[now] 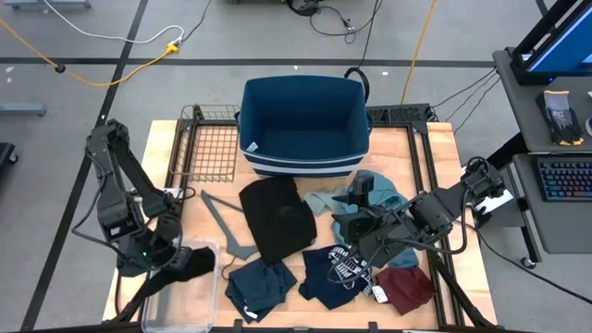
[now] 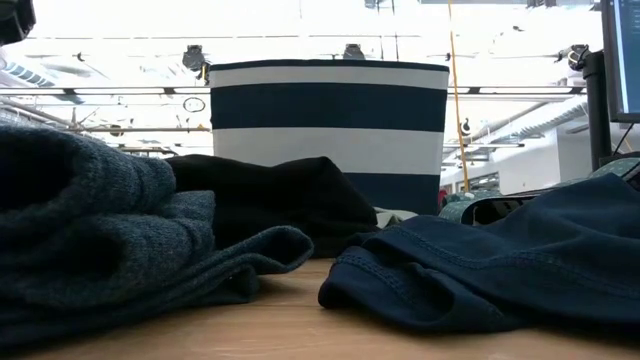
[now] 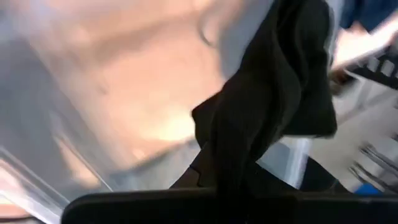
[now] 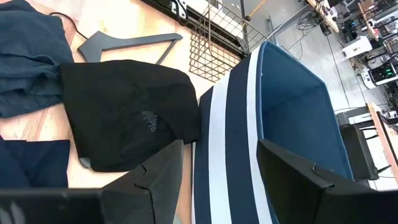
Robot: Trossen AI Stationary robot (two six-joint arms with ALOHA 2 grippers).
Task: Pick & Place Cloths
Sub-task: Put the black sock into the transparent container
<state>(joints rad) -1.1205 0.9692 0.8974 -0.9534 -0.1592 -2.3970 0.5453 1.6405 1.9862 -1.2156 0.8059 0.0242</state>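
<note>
**A:** Fingers first: the right gripper point(image 1: 363, 224) is seen spread apart with nothing between its jaws, held high over the pale green cloth point(image 1: 326, 201) and the teal checked cloth point(image 1: 381, 190), toward the right side of the tabletop point(image 1: 444, 148). The left gripper point(image 1: 181, 265) is pressed shut on a small black cloth point(image 3: 273, 93), which is dangled over the clear plastic bin point(image 1: 185, 310) at the front left corner.

**B:** And the rest of the pile?

**A:** The big black garment point(image 1: 277, 217) is laid out mid-table, just in front of the striped navy basket point(image 1: 303, 125) at the back edge. The dark teal cloth point(image 1: 259, 285) is bunched at the front edge, the navy printed one point(image 1: 335, 270) just beside it, the maroon one point(image 1: 407, 285) toward the front right. A grey hanger point(image 1: 222, 220) is left between the black garment and the wire rack point(image 1: 205, 148).

**B:** So how should the step be handled?

**A:** Probably the black cloth should be lowered fully inside the bin walls before the pinch is released, so no corner gets draped over the rim. For the right side, one single layer should be pinched, not two cloths together, since they're overlapped there. Just a guess from how things lie.
</note>
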